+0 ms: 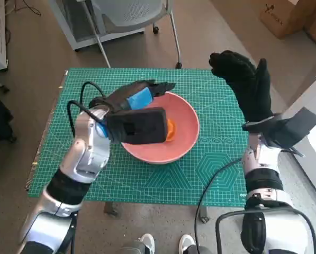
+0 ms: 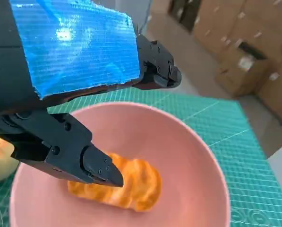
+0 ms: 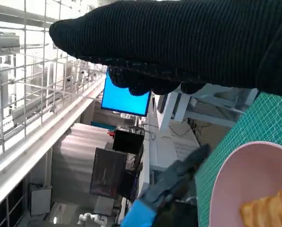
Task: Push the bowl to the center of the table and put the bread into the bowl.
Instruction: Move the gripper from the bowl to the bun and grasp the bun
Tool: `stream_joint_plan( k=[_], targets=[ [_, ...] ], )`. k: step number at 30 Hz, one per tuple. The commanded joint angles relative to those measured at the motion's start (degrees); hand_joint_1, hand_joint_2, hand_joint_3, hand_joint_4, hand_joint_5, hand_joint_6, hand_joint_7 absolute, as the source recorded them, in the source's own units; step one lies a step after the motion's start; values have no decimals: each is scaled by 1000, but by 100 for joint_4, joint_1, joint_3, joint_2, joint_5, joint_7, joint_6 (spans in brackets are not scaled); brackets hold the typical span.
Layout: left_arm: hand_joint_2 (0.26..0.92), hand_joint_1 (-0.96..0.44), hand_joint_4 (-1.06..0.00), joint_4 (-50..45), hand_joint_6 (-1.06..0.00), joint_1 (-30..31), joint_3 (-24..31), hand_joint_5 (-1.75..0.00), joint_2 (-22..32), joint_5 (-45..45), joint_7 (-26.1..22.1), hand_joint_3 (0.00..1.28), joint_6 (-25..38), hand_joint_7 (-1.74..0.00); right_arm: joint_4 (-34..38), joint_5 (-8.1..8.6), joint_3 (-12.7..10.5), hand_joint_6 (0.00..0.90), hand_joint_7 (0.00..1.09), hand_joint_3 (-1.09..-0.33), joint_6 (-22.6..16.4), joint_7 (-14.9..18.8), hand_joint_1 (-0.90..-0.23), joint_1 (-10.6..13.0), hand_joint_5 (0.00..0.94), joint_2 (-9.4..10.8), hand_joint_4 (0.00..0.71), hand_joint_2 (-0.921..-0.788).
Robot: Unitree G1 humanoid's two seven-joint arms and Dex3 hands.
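Observation:
A pink bowl (image 1: 181, 132) stands near the middle of the green mat, and an orange-brown piece of bread (image 2: 131, 187) lies inside it. My left hand (image 1: 139, 98) hovers over the bowl's left part, its black fingers (image 2: 100, 168) spread just above the bread and holding nothing. The bread (image 1: 170, 129) peeks out beside my left wrist in the head view. My right hand (image 1: 247, 79) is raised above the table's right side, gloved fingers apart and empty. The right wrist view catches the bowl (image 3: 244, 175), the bread (image 3: 268, 213) and my left hand (image 3: 171, 189).
A green cutting mat (image 1: 221, 169) covers the small table. An office chair (image 1: 131, 13) stands beyond the far edge, with a cardboard box (image 1: 285, 16) on the floor at the far right. A person's shoes (image 1: 165, 243) show at the near edge.

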Motion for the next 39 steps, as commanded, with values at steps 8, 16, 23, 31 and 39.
stream_joint_plan(
  k=[8, 16, 23, 31, 39],
  targets=[
    [770, -214, -43, -2290, -273, 938, 1318, -2, 745, -244, -28, 0, 41, -4, 78, 10, -26, 343, 0, -677, 105, 111, -693, 130, 1, 23, 229, -921],
    [715, -75, -71, -3461, -300, 1409, 2047, -6, 1409, 213, -433, 1, 811, -10, 95, 21, -57, 333, 1, -713, 74, 181, -681, 125, 0, -5, 213, -921],
    [703, 14, -27, -3561, -275, 1842, 2308, -2, 1839, 338, -825, 1, 1336, -1, 115, 19, -69, 336, 2, -734, 53, 205, -674, 103, 0, 6, 211, -921],
    [711, 144, 0, -3502, -221, 2195, 2183, 1, 2121, 488, -1032, 5, 1692, 0, 142, 37, -84, 335, 1, -746, 66, 253, -666, 62, 1, 46, 209, -921],
    [711, 162, 1, -3167, -209, 2367, 1826, 1, 2193, 841, -831, 5, 1571, -1, 164, 62, -103, 329, 0, -752, 156, 356, -664, -8, 0, 67, 203, -921]
  ],
)
